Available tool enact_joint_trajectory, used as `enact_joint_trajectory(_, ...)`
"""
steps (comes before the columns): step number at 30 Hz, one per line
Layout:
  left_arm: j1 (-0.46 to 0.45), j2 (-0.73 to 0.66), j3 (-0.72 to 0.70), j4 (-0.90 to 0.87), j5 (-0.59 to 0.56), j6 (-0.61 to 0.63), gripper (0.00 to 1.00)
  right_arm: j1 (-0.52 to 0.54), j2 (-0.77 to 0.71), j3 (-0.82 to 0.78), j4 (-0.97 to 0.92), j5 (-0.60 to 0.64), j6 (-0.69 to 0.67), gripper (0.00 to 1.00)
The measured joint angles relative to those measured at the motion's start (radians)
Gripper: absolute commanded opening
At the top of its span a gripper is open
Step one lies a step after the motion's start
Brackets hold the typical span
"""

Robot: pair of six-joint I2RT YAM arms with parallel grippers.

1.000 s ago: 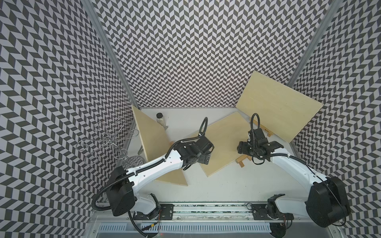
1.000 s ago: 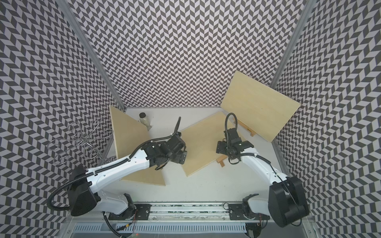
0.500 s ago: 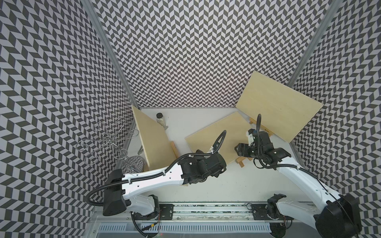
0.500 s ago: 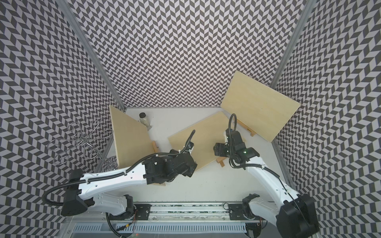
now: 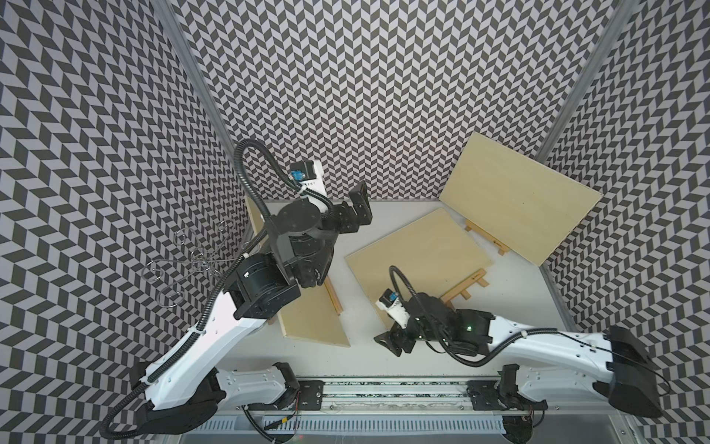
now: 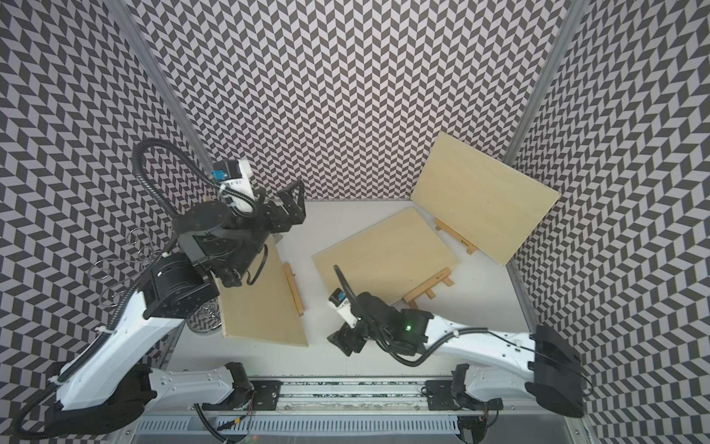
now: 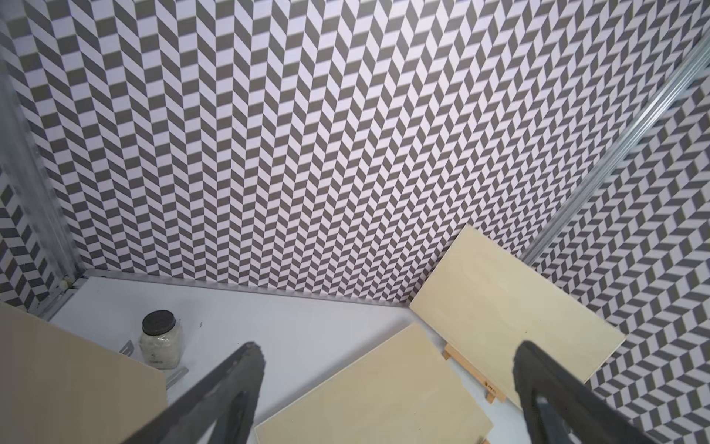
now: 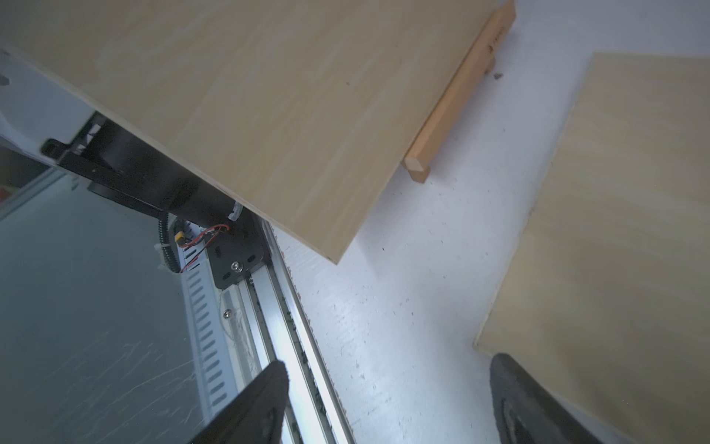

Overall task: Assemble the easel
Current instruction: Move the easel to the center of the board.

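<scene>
Left wrist view: left gripper (image 7: 388,357) was spread wide with nothing between the jaws, raised above the table and facing the back wall.
Right wrist view: right gripper (image 8: 390,363) was also spread and empty, low over the table (image 8: 403,269) near the front rail.
Easel: small wooden easel (image 5: 465,286) sat right of centre in both top views, under the lower right edge of the middle board (image 5: 418,265), which lay tilted on it.
Other boards: left board (image 5: 311,315) with a ledge strip (image 5: 333,296) at centre left; right board (image 5: 518,196) propped at upper right on a second easel (image 5: 486,240).
Risk 1: right gripper sat just beside the middle board's near corner; a sideways sweep would likely shove the board off the easel.
Risk 2: left arm hung over the left board; a blind descent could tip it, or hit the jar (image 7: 160,340) behind.
Risk 3: wide flat boards on narrow ledges; an off-centre pinch would likely let a board pivot.
Writing: small dark stamp on each easel ledge, too small to read; no brand legible.
</scene>
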Motion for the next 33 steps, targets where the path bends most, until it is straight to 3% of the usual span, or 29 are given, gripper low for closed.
enact_joint_trajectory(4, 0.002, 0.021, 0.067, -0.009, -0.013, 0.032, 0.99, -0.001, 0.147, 0.095, 0.085, 0.045, -0.045, 0.82)
enact_joint_trajectory(8, 0.002, 0.022, 0.069, -0.021, -0.013, 0.043, 0.99, -0.077, 0.263, 0.161, 0.135, 0.012, -0.027, 0.77)
enact_joint_trajectory(13, 0.002, 0.018, 0.04, -0.026, 0.005, 0.044, 0.99, -0.204, 0.521, 0.404, 0.081, -0.122, -0.003, 0.68)
enact_joint_trajectory(20, 0.01, 0.04, 0.017, -0.043, 0.024, 0.062, 0.99, -0.278, 0.827, 0.698, -0.027, -0.323, 0.01, 0.62)
enact_joint_trajectory(26, 0.065, 0.095, 0.02, -0.095, 0.058, 0.058, 0.99, -0.319, 0.907, 0.75, -0.034, -0.476, 0.041, 0.59)
enact_joint_trajectory(33, 0.113, 0.133, 0.02, -0.145, 0.114, 0.034, 0.99, -0.335, 0.945, 0.781, -0.018, -0.572, 0.061, 0.54)
